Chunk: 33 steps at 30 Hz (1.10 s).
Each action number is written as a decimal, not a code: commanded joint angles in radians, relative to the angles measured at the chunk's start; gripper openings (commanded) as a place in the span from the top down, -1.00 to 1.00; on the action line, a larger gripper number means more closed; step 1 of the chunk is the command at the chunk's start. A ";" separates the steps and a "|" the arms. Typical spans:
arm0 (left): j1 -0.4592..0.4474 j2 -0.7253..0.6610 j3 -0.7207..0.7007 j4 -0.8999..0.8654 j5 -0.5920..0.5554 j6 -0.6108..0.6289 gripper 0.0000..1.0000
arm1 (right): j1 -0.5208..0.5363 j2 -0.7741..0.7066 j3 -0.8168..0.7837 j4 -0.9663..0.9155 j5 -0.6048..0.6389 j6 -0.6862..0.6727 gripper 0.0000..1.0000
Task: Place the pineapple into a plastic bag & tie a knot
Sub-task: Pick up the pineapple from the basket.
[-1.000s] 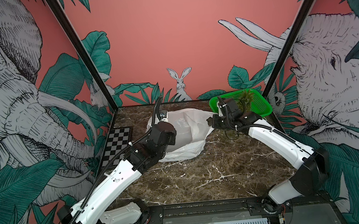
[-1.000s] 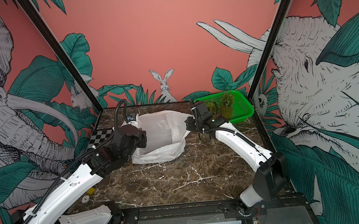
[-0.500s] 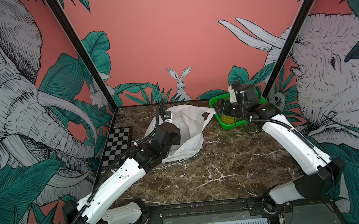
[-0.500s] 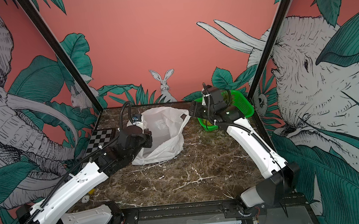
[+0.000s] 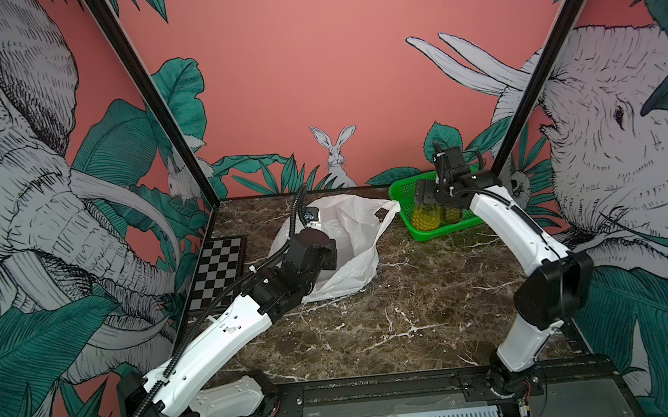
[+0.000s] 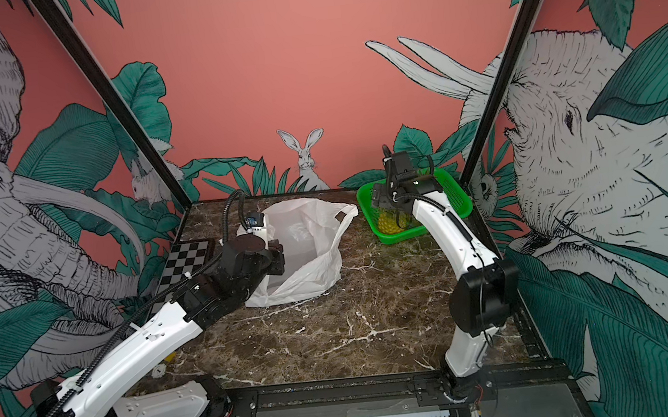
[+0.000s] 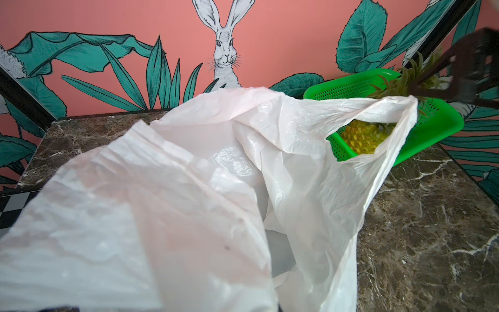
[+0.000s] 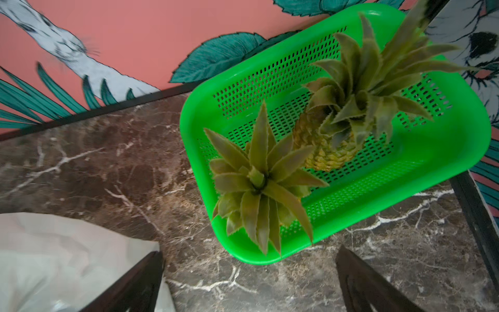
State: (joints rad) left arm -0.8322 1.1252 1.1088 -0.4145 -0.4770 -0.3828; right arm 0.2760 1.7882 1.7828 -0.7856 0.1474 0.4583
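Here's the reach for the fruit: the right claw (image 8: 249, 254) hangs over the green basket (image 8: 464, 135) with its fingers spread wide and nothing between them. The nearer pineapple (image 8: 259, 183) stands upright just below and ahead of its tips, and the farther pineapple (image 8: 332, 146) leans beyond that, deeper in the same basket. Across the tabletop (image 5: 397, 316), well off to that claw's side, the left claw (image 6: 276, 259) is pressed together and looks to be pinching the near rim of the plastic bag (image 5: 350, 220), propping the mouth open toward the basket. Nothing is bagged and no knot is tied, so this reads as the picking step. The next move calls for a straight descent around the nearer fruit's body or crown base, a firm squeeze, then a carry to the open mouth beside the left claw. Count: two pineapples, one basket, one bag, two claws, one checkerboard (image 5: 221, 266) beyond the left claw.
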 commanded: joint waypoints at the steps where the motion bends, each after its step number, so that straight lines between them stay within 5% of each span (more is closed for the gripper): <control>1: 0.005 -0.014 -0.009 0.025 0.001 -0.022 1.00 | -0.013 0.048 0.079 -0.043 0.029 -0.047 -0.97; 13: 0.005 -0.009 -0.007 0.028 0.006 -0.018 1.00 | -0.030 0.197 0.086 -0.009 0.038 -0.042 -0.97; 17: 0.005 -0.006 -0.007 0.028 0.007 -0.018 1.00 | -0.035 0.247 0.099 0.009 0.012 -0.051 -0.83; 21: 0.005 -0.007 -0.011 0.029 0.011 -0.019 1.00 | -0.037 0.276 0.106 0.013 0.002 -0.076 -0.46; 30: 0.005 -0.006 -0.012 0.031 0.010 -0.022 1.00 | -0.056 0.228 0.045 0.029 -0.014 -0.126 1.00; 33: 0.005 -0.004 -0.015 0.033 0.013 -0.025 1.00 | -0.062 0.193 0.031 0.032 -0.017 -0.135 1.00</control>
State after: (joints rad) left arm -0.8322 1.1255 1.1084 -0.4046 -0.4625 -0.3836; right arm 0.2253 2.0140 1.8404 -0.7300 0.1421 0.3443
